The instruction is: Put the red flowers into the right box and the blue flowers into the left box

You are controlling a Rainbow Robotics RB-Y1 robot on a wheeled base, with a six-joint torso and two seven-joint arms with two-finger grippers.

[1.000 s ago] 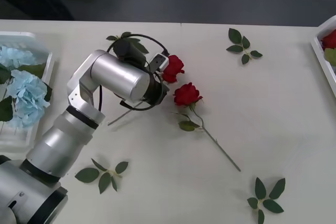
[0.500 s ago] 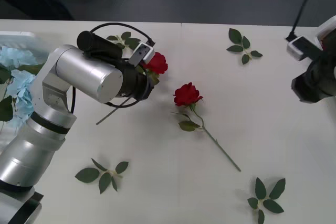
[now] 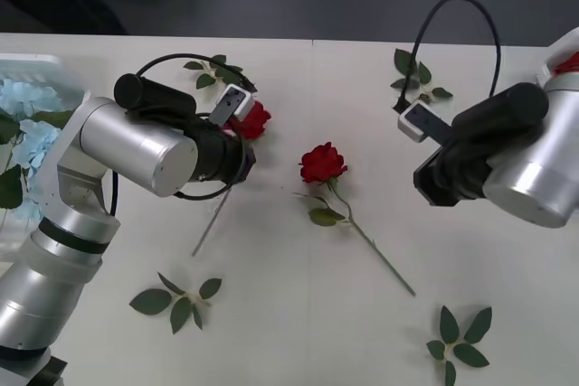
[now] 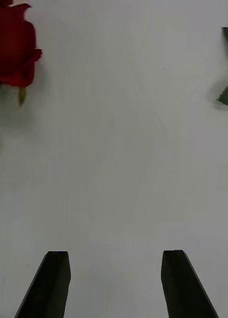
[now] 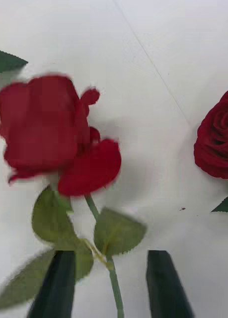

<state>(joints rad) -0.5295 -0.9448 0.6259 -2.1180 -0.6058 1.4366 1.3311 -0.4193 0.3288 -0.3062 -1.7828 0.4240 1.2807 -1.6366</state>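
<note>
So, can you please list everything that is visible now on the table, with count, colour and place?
red flowers: two on the table, deep red; one lies at the middle, one is at the left pincer; a bit more red shows in the right box
blue flowers: a few clusters, pale blue, in the left box
left box: one, white, at the table's left edge
right box: one, white, at the table's right edge
leaf sprigs: four, green, loose; two at the far side, two at the near side
table: one, white
left pincer: one, black, at the left rose's stem
right pincer: one, black, open, over bare table right of the middle rose
</note>
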